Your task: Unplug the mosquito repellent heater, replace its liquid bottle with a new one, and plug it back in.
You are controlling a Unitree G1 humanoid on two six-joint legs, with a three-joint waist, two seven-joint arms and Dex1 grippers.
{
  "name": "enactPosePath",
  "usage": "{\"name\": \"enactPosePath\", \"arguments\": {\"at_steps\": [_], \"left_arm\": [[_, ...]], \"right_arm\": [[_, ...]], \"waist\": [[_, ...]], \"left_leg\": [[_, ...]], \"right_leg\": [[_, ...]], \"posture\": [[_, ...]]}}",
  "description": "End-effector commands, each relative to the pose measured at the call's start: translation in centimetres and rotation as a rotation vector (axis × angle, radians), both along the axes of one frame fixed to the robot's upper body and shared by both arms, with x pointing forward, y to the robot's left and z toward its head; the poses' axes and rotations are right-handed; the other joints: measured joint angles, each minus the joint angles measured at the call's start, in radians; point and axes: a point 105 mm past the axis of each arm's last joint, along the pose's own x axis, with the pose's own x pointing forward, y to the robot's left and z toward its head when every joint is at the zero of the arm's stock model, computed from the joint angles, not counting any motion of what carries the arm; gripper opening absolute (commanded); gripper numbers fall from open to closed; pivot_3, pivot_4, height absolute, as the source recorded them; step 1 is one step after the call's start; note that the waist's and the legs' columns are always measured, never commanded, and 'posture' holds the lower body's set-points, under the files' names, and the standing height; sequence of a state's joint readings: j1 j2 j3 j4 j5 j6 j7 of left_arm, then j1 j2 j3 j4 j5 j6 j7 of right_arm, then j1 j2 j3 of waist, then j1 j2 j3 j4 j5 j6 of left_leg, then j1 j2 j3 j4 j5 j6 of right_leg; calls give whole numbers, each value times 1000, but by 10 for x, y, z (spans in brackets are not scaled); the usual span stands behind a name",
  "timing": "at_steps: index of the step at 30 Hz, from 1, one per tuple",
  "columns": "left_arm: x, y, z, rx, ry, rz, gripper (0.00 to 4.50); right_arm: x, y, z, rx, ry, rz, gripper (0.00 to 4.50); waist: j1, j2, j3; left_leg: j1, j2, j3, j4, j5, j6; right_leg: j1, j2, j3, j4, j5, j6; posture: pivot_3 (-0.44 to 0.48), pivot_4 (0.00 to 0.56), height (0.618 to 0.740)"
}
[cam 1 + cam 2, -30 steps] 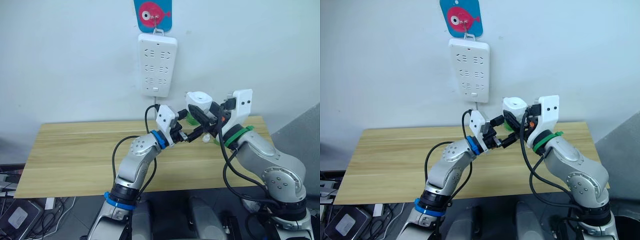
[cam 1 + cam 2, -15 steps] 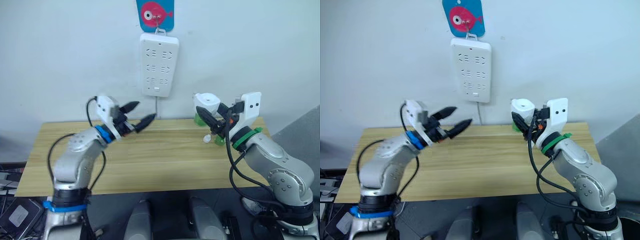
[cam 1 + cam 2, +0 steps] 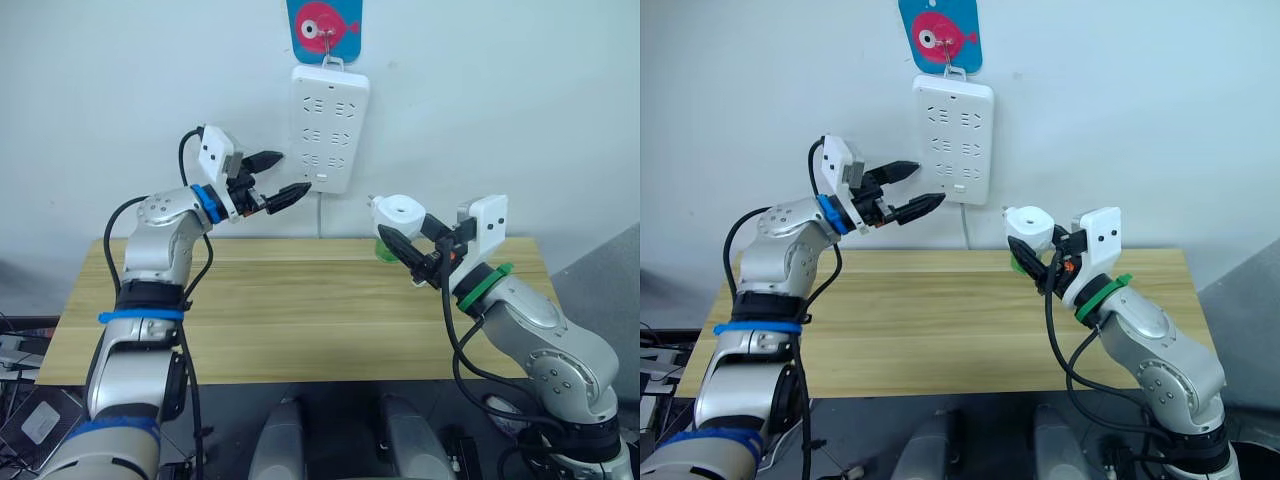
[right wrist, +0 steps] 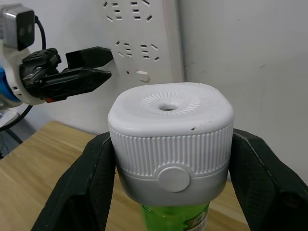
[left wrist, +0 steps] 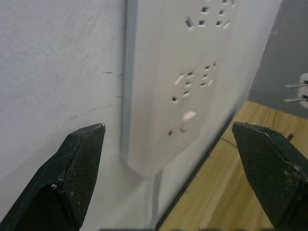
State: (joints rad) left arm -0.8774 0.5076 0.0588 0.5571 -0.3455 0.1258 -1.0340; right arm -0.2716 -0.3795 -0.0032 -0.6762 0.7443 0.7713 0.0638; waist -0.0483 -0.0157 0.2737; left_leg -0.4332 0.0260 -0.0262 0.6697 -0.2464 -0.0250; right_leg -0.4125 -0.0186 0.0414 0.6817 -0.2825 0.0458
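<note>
The right end effector (image 3: 408, 250) is clamped across the ribbed sides of the mosquito repellent heater (image 4: 171, 132), held above the surface (image 3: 300, 300) with a green bottle (image 4: 174, 217) hanging beneath. It looks light, rigid and smooth-shelled, so the ribbed band is probably the safest hold (its prongs point toward the wall). At about 11 o'clock beyond it, the left end effector (image 3: 282, 178) gapes empty beside the power strip (image 3: 328, 125).
</note>
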Motion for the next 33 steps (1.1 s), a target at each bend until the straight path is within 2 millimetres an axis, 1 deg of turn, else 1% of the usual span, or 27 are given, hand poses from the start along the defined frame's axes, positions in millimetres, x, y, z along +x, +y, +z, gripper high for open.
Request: {"name": "enactPosePath", "arguments": {"at_steps": [1, 6, 11, 14, 17, 19, 21, 23, 26, 28, 33], "left_arm": [[5, -9, 11, 28, -51, -50, 4500], [7, -21, 12, 51, -29, -149, 4500], [8, -41, 17, 62, -41, -226, 4500], [9, -49, 20, 59, -45, -243, 4500], [7, -55, 21, 48, -29, -287, 4500], [1, -60, 17, 60, -9, -343, 4500], [-4, -61, 14, 57, 28, -383, 4500], [-4, -58, 14, 35, 66, -390, 4500], [-5, -48, 18, -13, 137, -393, 3951], [-6, -45, 19, -32, 163, -398, 3287], [-8, -42, 23, -96, 233, -409, 1849]], "right_arm": [[-9, 2, 18, 27, -87, 3, 2968], [-8, 3, 18, 36, -90, -7, 2968], [-7, 2, 21, 44, -99, -20, 2968], [-6, 2, 22, 45, -102, -27, 2968], [-6, 3, 22, 45, -103, -29, 2968], [-6, 3, 22, 45, -104, -28, 2968], [-6, 4, 22, 44, -105, -25, 2968], [-6, 4, 23, 42, -106, -25, 2968], [-7, 3, 24, 34, -111, -31, 2968], [-8, 2, 24, 26, -112, -34, 2968], [-10, 1, 26, 18, -118, -48, 2968]], "waist": [[7, 0, 0], [17, 0, 0], [13, 0, 0], [4, 0, 0], [-5, 0, 0], [-9, 0, 0], [-11, 0, 0], [-11, 0, 0], [-13, 0, 0], [-16, 0, 0], [-18, 0, 0]], "left_leg": [[0, 0, -1, 0, 0, 0], [-1, -1, -1, 5, 0, 0], [-2, -1, -1, 5, 0, 0], [-3, -1, -1, 5, 0, 0], [-3, -1, -1, 5, 0, 0], [-3, 0, -1, 5, 0, 0], [-3, -1, -1, 5, 0, 0], [-3, 0, -1, 5, 0, 0], [-3, 0, -1, 5, 0, 0], [-2, 0, -1, 5, 0, 0], [-2, 0, -1, 5, 0, 0]], "right_leg": [[0, 0, -1, 0, 0, 0], [2, 0, -1, 0, 0, 0], [2, -1, -1, 0, 0, 0], [1, 0, -1, 0, 0, 0], [1, 0, -1, 0, 0, 0], [1, 0, -1, 0, 0, 0], [1, 0, -1, 0, 0, 0], [1, 0, -1, 0, 0, 0], [1, 0, -1, 0, 0, 0], [1, 0, -1, 1, 0, 0], [1, 0, -1, 1, 0, 0]], "posture": [[-103, 248, 740], [-114, 247, 740], [-126, 241, 740], [-132, 240, 740], [-136, 242, 740], [-132, 242, 740], [-132, 240, 740], [-131, 240, 740], [-131, 238, 740], [-131, 238, 740], [-132, 231, 740]]}}
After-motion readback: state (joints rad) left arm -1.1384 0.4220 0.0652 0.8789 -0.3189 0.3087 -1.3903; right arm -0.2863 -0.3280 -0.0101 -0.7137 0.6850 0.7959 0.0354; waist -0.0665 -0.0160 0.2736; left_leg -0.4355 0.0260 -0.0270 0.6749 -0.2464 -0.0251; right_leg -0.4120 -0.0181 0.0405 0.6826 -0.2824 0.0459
